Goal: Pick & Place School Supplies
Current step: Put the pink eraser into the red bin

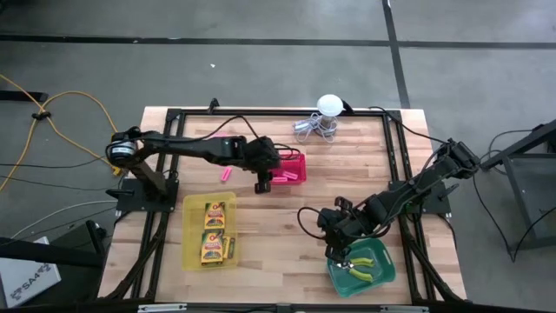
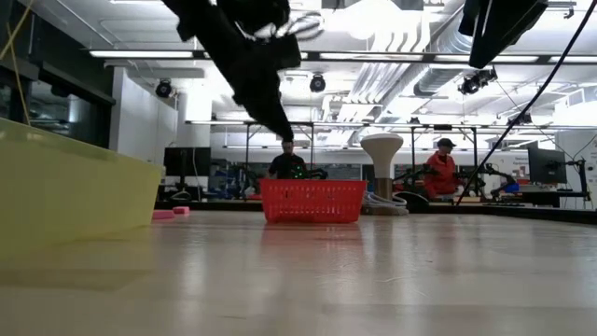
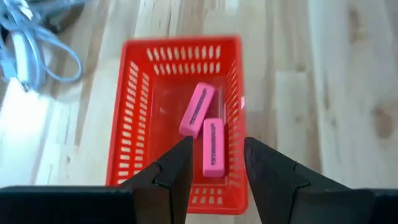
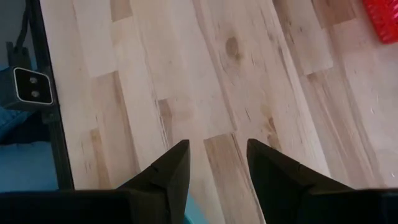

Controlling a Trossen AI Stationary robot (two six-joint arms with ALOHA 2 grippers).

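A red basket (image 3: 180, 56) holds two pink erasers (image 3: 198, 109) lying flat on its floor. My left gripper (image 3: 216, 146) hangs open above the basket's near end, touching nothing. In the high view it (image 1: 261, 184) overlaps the left end of the basket (image 1: 300, 156). Another pink eraser (image 1: 226, 174) lies on the table left of it. Crayon boxes (image 1: 214, 216) lie in a yellow tray (image 1: 193, 239). Pliers (image 1: 360, 266) lie in a green tray (image 1: 382, 276). My right gripper (image 4: 217, 149) is open over bare wood, beside the green tray (image 1: 337, 248).
A white ball with coiled wire (image 1: 326, 111) stands at the table's far edge. A black frame (image 1: 400, 148) runs round the table top. Bare wood (image 1: 278, 235) lies between the yellow and green trays. In the low view people (image 2: 440, 173) are in the room behind.
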